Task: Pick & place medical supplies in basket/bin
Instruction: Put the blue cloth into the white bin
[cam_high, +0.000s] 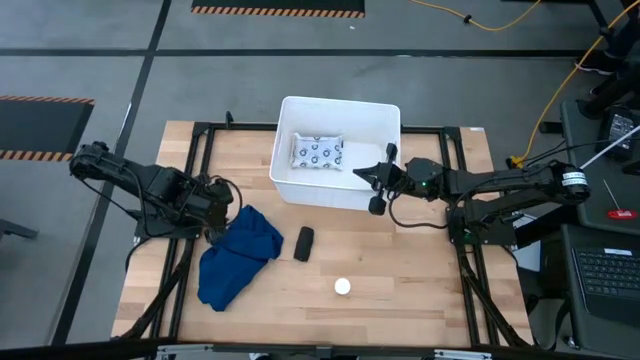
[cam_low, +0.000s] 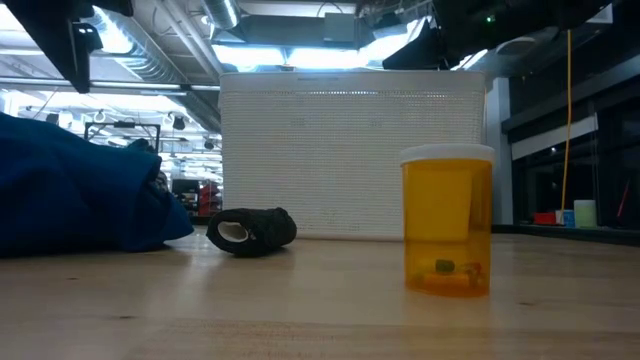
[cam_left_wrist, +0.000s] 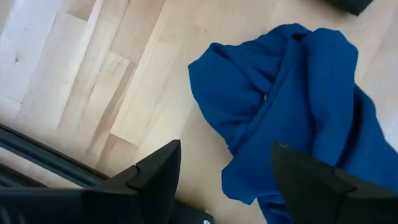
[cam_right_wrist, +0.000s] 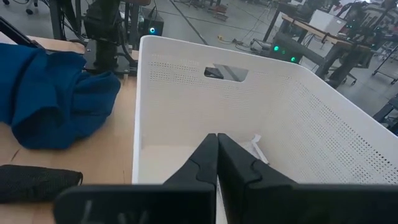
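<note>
Surface: wooden counter (cam_high: 400, 285) on a dark frame, grey floor around it.
Bin: white tub (cam_high: 338, 195) at the counter's 12 o'clock edge; the ring-printed packet (cam_high: 317, 151) is already seen lying inside it.
Left tool: left tool (cam_high: 214, 205) held well above the counter at the 10 o'clock corner of the dark blue cloth (cam_high: 238, 255); fingers (cam_left_wrist: 146, 180) are spread apart with nothing between them.
Right tool: right tool (cam_high: 373, 176) poised at the tub's 3 o'clock rim, tips pressed together on nothing.
Cloth: bunched heap, long axis running roughly 1 to 7 o'clock, lying from the left tool toward 5 o'clock, well below it.
Black oblong: black oblong (cam_high: 304, 243) just beside the cloth at its 3 o'clock, long axis 12 to 6 o'clock.
Bottle: amber bottle with white cap (cam_high: 343, 287), upright, apart from the rest at 5 o'clock of the oblong.
Deciding relation: the cloth is judged nearest the left tool; a drop toward 5 o'clock would be needed, then carriage toward 1 o'clock to the tub.
Nearer arm for the oblong and bottle: about midway; cannot be settled.
</note>
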